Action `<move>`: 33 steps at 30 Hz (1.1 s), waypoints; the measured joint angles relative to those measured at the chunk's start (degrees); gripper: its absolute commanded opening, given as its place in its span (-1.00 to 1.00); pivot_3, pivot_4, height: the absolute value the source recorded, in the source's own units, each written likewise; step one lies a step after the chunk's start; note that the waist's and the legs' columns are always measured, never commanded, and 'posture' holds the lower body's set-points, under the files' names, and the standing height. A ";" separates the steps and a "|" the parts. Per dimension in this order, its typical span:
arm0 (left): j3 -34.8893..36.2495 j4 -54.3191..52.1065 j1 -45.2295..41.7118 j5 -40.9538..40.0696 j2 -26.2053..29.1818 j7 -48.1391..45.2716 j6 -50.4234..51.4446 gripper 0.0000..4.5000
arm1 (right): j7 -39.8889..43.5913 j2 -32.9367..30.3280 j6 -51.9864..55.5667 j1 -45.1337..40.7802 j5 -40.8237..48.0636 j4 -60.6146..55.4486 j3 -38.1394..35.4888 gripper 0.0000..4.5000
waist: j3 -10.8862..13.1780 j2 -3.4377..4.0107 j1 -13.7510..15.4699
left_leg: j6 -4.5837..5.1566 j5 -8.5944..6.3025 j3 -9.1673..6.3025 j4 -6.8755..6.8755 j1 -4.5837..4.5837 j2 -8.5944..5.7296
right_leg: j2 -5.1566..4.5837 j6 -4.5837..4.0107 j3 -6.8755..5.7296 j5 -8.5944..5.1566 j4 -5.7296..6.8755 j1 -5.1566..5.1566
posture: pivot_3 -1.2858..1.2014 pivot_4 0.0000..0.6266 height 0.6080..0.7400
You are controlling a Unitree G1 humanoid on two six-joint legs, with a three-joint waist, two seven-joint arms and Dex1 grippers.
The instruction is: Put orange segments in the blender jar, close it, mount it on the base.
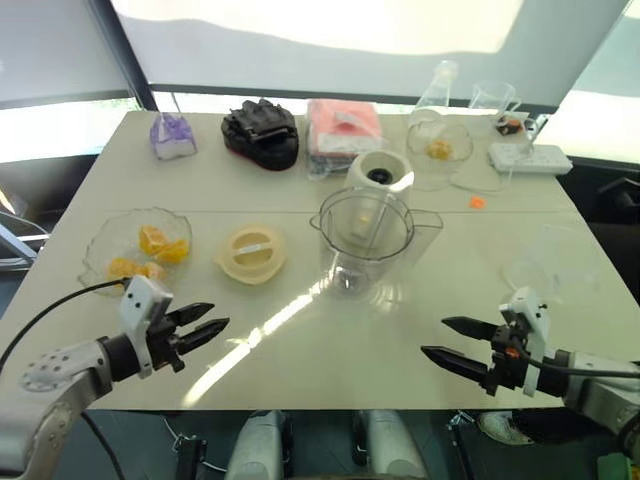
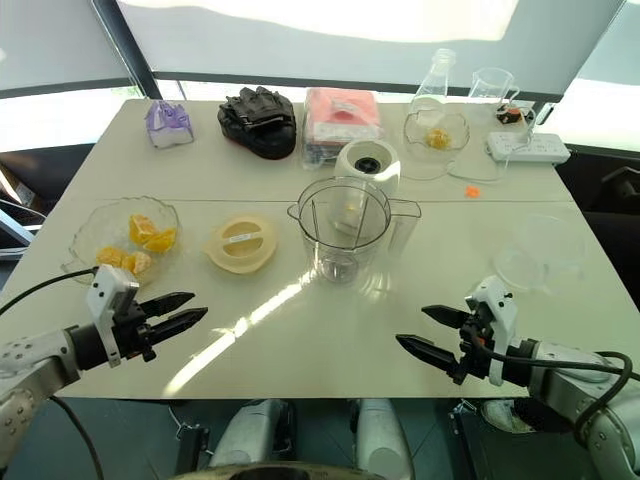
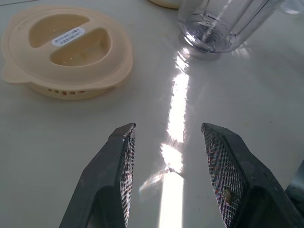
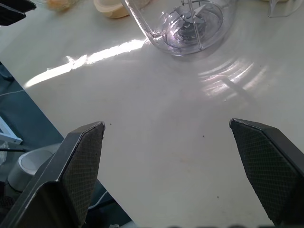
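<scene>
The clear blender jar (image 1: 364, 238) stands upright and uncovered at the table's middle, its bladed bottom (image 4: 192, 27) visible. Just behind it sits the cream-white base (image 1: 379, 172) with a dark socket on top. Orange segments (image 1: 160, 245) lie in a shallow clear bowl (image 1: 104, 240) at the left; a few more (image 1: 439, 149) sit in a clear bowl at the back right. A flat cream lid (image 1: 252, 252) lies left of the jar. My left gripper (image 1: 205, 327) hovers open near the front left edge, empty. My right gripper (image 1: 448, 341) stands wide open at the front right, empty.
Along the back stand a purple item in a clear holder (image 1: 172, 135), a black glove (image 1: 262, 133), a pink packet (image 1: 342, 125), a conical flask (image 1: 438, 88), a clear cup (image 1: 494, 100) and a white power strip (image 1: 529, 158). A tiny orange scrap (image 1: 477, 202) and an empty clear bowl (image 1: 552, 262) lie right.
</scene>
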 measured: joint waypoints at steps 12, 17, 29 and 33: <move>-1.62 0.88 -0.78 1.23 -1.80 -0.03 -2.84 0.01 | -2.02 -0.02 1.04 -2.62 2.52 -3.26 -1.94 0.97 | -0.01 0.00 0.13 | 0.00 0.00 -0.01 0.00 0.02 0.01 | 0.04 -0.01 0.00 0.01 0.03 0.03 | 0.03 -0.52 1.00; -2.00 1.30 -2.43 1.63 -1.77 -0.31 -3.12 0.01 | -2.74 -0.02 1.10 -3.16 2.91 -3.55 -1.87 0.97 | -0.02 -0.02 0.10 | 0.00 0.01 -0.01 0.03 0.10 0.01 | 0.04 -0.01 0.00 0.01 0.04 0.11 | 0.03 -0.52 1.00; -2.19 2.45 -5.38 2.37 -0.54 -1.68 -3.03 0.01 | -3.08 -1.13 1.51 -6.23 3.31 -4.66 -1.68 0.97 | -0.02 -0.03 0.09 | 0.00 0.01 -0.01 0.03 0.26 0.02 | 0.07 -0.01 0.01 0.01 0.11 0.22 | 0.03 -0.52 1.00; -1.50 3.60 -9.49 1.90 4.55 -4.47 -2.00 0.01 | -3.18 -5.13 4.21 -10.79 7.27 -5.28 -3.99 0.97 | -0.01 -0.02 0.06 | -0.02 0.02 -0.01 0.04 0.31 0.02 | 0.07 -0.05 0.02 0.03 0.14 0.23 | 0.03 -0.52 1.00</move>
